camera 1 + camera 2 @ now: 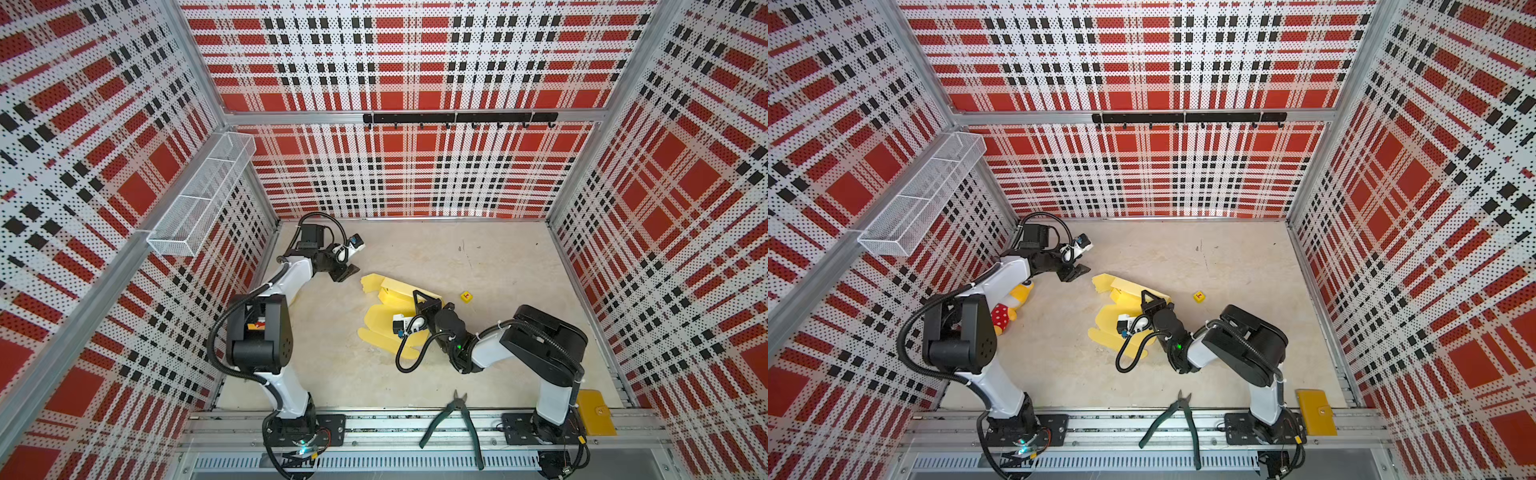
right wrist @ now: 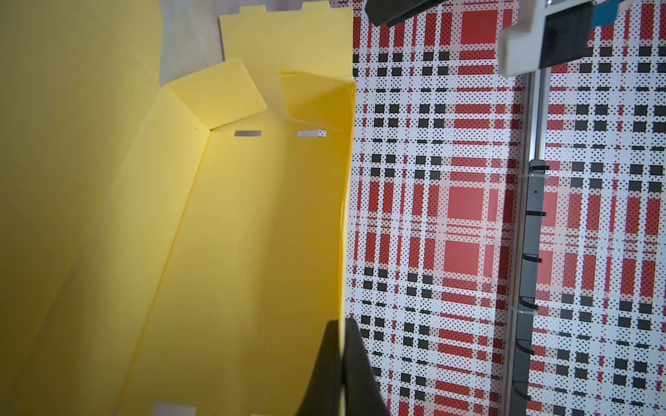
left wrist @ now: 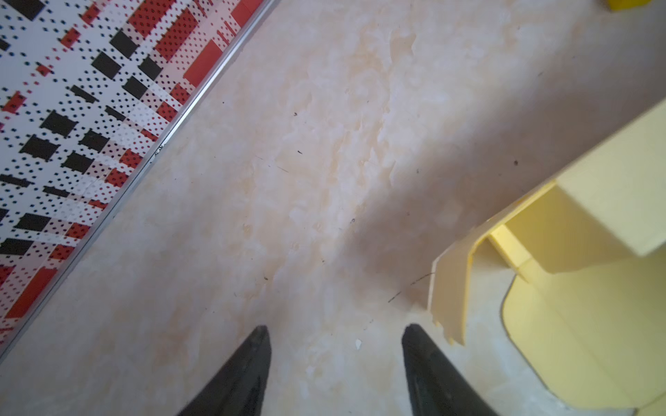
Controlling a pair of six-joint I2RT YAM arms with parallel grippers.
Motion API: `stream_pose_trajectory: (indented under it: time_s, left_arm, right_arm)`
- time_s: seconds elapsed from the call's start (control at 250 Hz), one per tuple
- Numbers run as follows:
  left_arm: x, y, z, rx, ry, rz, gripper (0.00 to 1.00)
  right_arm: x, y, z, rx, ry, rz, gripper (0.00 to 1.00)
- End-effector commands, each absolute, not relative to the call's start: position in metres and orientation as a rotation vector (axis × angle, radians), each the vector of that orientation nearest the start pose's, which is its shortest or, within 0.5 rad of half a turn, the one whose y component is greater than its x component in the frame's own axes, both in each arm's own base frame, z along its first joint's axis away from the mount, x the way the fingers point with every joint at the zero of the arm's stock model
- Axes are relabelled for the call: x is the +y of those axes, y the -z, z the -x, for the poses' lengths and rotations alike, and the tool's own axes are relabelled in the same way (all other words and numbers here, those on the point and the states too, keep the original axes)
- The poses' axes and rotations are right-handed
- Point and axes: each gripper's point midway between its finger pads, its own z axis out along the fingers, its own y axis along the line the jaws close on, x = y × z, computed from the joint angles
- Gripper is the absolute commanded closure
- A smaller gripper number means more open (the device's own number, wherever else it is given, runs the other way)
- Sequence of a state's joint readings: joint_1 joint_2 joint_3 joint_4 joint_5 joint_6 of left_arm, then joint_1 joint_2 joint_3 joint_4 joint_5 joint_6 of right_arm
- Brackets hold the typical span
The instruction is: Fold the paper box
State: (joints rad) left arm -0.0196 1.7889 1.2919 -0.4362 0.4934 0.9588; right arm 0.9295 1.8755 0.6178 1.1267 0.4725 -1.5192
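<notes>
The paper box (image 1: 376,326) (image 1: 1106,322) is a pale yellow die-cut sheet, partly folded, lying mid-table in both top views. One long wall stands upright, with rounded tabs spread flat toward the front. My right gripper (image 1: 417,297) (image 1: 1146,297) is shut on the top edge of that raised wall; the right wrist view shows its tips (image 2: 341,324) pinching the thin card of the box (image 2: 252,216). My left gripper (image 1: 347,272) (image 1: 1077,272) hovers open just left of the box's far end. The left wrist view shows its gap (image 3: 337,329) holding nothing, with a notched flap of the box (image 3: 450,288) close beside one finger.
A tiny yellow cube (image 1: 466,296) with a red mark lies right of the box. Green-handled pliers (image 1: 457,419) and a yellow wallet (image 1: 594,411) sit at the front rail. A polka-dot plush toy (image 1: 1013,303) lies under the left arm. A wire basket (image 1: 199,195) hangs on the left wall.
</notes>
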Motion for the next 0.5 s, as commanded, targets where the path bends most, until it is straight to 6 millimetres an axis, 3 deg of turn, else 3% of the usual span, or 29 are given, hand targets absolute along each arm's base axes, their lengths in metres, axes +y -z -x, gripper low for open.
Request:
stream_pose_trajectory:
  time_s: [0.0,0.256,0.496]
  left_arm:
    - [-0.096,-0.116,-0.456,1.890,0.158,-1.440,0.33]
    - [-0.117,-0.088,-0.449,1.845,0.292,-1.544,0.31]
    - [-0.135,-0.092,-0.428,1.762,0.361,-1.610,0.32]
  right_arm:
    - [0.321,-0.122,-0.331,0.893,0.842,1.492,1.00]
    - [0.324,-0.118,-0.331,0.894,0.831,1.495,1.00]
    - [0.321,-0.114,-0.334,0.901,0.839,1.487,1.00]
